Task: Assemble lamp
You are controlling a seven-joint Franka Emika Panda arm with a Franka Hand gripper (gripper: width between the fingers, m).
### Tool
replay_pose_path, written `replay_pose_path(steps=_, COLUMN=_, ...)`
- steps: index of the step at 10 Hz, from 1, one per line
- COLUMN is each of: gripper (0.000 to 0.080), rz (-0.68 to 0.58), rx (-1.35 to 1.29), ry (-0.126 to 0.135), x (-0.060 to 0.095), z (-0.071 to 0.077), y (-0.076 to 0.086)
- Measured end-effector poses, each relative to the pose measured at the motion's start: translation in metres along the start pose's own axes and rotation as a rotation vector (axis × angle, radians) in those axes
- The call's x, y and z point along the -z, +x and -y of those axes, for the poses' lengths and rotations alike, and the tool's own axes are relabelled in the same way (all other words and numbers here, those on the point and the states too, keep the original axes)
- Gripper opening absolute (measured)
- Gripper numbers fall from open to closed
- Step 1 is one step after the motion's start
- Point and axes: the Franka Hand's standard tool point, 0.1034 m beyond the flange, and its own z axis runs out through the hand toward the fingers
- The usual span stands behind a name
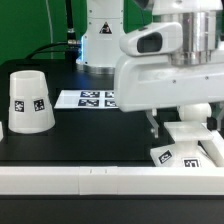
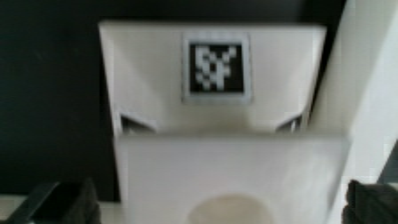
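Note:
The lamp's flat square base (image 1: 178,154) lies at the exterior view's right, near the front rail. In the wrist view the base (image 2: 214,130) fills the picture, with its tag (image 2: 217,68) and round socket (image 2: 228,208) showing. My gripper (image 1: 183,128) hangs right over the base and is open. Its dark fingertips (image 2: 63,200) stand on either side of the base, and the gripper (image 2: 217,200) holds nothing. The tapered shade (image 1: 30,101) stands mouth down at the exterior view's left, far from the gripper. The bulb is partly in view.
The marker board (image 1: 88,98) lies flat on the black table behind the middle. A white rail (image 1: 90,180) runs along the table's front edge. The arm's white body (image 1: 100,35) stands at the back. A small white shape (image 1: 2,128) shows at the left edge.

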Motion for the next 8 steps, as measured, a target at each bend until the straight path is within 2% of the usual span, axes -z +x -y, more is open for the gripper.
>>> replay_pose_path(steps=3, gripper=0.0699, rz=0.016, rx=0.014, ry=-0.004, x=0.01, z=0.006, y=-0.034)
replay_pose_path(steps=4, gripper=0.0699, rz=0.025, rx=-0.012, ry=-0.005, x=0.012, z=0.012, y=-0.044)
replay_pose_path(steps=5, gripper=0.0699, rz=0.03, rx=-0.047, ry=-0.005, x=0.017, z=0.024, y=-0.051)
replay_pose_path(steps=7, gripper=0.0699, rz=0.033, rx=-0.075, ry=-0.002, x=0.02, z=0.049, y=-0.054)
replay_pose_path(steps=8, gripper=0.0699, rz=0.032, rx=-0.063, ry=0.0, x=0.02, z=0.054, y=-0.053)
